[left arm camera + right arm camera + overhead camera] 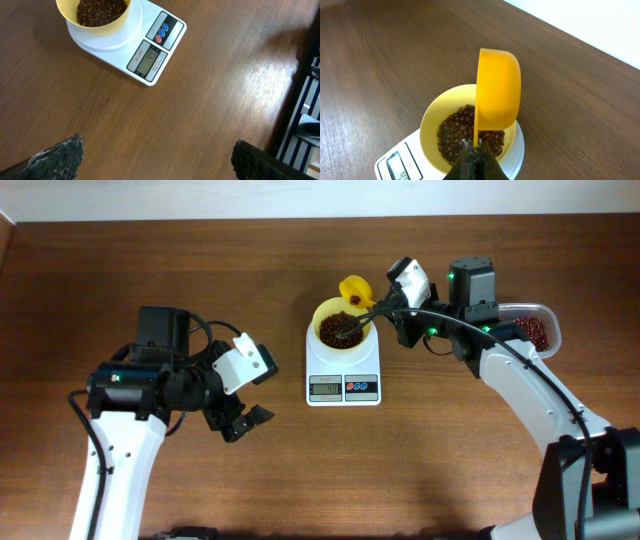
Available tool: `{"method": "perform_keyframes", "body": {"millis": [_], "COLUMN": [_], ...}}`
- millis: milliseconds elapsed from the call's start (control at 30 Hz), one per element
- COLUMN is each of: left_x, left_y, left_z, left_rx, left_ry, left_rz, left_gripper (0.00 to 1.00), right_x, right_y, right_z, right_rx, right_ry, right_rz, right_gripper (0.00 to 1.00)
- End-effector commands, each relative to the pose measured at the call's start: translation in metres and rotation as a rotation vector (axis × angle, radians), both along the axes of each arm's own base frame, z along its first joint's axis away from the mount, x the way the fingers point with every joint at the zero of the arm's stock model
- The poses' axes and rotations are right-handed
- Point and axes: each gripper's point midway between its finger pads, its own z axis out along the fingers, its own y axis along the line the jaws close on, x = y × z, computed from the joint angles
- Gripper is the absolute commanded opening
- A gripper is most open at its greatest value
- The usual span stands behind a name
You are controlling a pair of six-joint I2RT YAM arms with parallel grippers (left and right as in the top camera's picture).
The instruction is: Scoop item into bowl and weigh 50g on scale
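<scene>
Many beans (465, 131) lie in the bowl (431, 120) on the scale (343, 387), under the orange scoop (497, 85) clamped in the right gripper (475, 161); left gripper (156, 165) jaws wide.

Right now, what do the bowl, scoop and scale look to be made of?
The bowl looks like plastic: pale yellow, smooth, soft sheen, thin moulded rim. The scoop is probably plastic too: orange-yellow, even colour, slightly glossier. The scale housing seems to be glossy white moulded plastic with rounded corners, though a coated finish can't be ruled out.
</scene>
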Motion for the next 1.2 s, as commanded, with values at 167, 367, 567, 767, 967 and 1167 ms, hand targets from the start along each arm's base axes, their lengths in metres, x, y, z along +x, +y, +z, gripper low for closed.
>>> {"method": "perform_keyframes", "body": {"millis": [167, 367, 567, 767, 967, 1167], "left_x": [-0.002, -0.002, -0.002, -0.002, -0.002, -0.002], "left_y": [0.0, 0.0, 0.0, 0.0, 0.0, 0.0], "left_z": [0.004, 0.004, 0.004, 0.004, 0.004, 0.004], "left_rx": [-0.011, -0.011, -0.011, -0.011, -0.011, -0.011], "left_ry": [-0.017, -0.017, -0.017, -0.017, -0.017, -0.017], "left_rz": [-0.008, -0.008, -0.008, -0.008, -0.008, -0.008], "left_gripper": [0.99, 0.99, 0.99, 0.99, 0.99, 0.99], "right_x": [0.001, 0.0, -0.004, -0.005, -0.009, -0.01], "right_y": [0.002, 0.002, 0.008, 0.008, 0.012, 0.01], "right_z": [0.015, 0.013, 0.016, 0.016, 0.019, 0.016], "right_rx": [-0.019, -0.027, 0.0, 0.0, 0.024, 0.002], "right_ry": [-0.05, -0.043, -0.038, -0.037, -0.032, -0.003], "right_rz": [-0.011, -0.015, 0.021, 0.021, 0.05, 0.009], "right_gripper": [0.04, 0.04, 0.04, 0.04, 0.04, 0.04]}}
